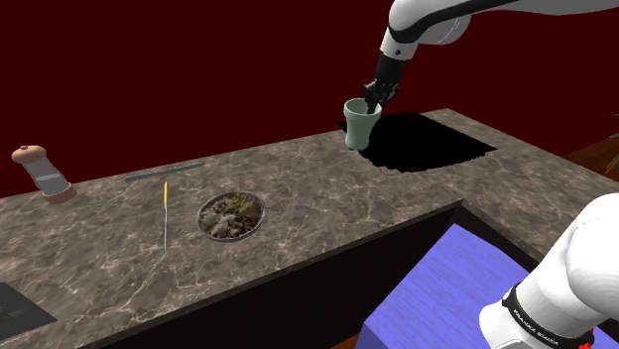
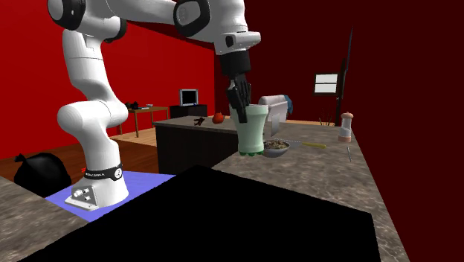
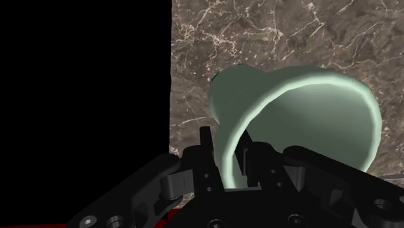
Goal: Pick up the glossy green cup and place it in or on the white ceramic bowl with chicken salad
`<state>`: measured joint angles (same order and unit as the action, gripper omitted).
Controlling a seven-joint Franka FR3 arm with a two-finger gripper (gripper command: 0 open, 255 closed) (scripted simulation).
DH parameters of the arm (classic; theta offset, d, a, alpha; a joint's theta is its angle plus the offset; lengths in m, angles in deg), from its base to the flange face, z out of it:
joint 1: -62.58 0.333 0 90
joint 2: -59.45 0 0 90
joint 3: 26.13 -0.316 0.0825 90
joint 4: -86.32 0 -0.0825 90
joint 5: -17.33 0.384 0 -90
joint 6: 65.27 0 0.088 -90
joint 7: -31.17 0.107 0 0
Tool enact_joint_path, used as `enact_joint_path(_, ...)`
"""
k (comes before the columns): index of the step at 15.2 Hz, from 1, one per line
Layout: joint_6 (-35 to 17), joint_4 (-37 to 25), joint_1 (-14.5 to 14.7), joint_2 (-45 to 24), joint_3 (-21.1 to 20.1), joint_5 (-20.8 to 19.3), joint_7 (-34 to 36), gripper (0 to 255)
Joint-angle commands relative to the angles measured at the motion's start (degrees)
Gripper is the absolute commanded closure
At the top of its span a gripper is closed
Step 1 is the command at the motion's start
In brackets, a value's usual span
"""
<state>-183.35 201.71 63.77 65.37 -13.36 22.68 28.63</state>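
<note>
Black hand (image 1: 370,102) clamps the rim of the pale green glossy cup (image 1: 360,126), best carried upright toward the shoulder view's eight o'clock, then lowered gently onto the round salad-filled bowl (image 1: 263,212).

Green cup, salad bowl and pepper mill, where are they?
green cup (image 1: 360,127): shoulder view, its outer wall.
salad bowl (image 1: 201,218): shoulder view, its rim's left edge.
pepper mill (image 1: 48,178): shoulder view, its grey middle.
</note>
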Motion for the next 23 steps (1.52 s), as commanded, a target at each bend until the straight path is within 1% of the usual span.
enact_joint_path(1,1.14,-0.92,0.00,0.25,-0.02,-0.13,0.17,255)
enact_joint_path(7,1.46,-2.43,3.59,-0.24,-4.65,-0.95,8.76,255)
enact_joint_path(12,2.15,-5.51,6.55,-2.17,-8.30,-1.64,15.70,255)
enact_joint_path(18,3.66,-11.49,10.11,-6.24,-12.30,-2.82,23.77,255)
enact_joint_path(23,5.67,-18.56,13.29,-11.11,-15.11,-4.24,30.24,255)
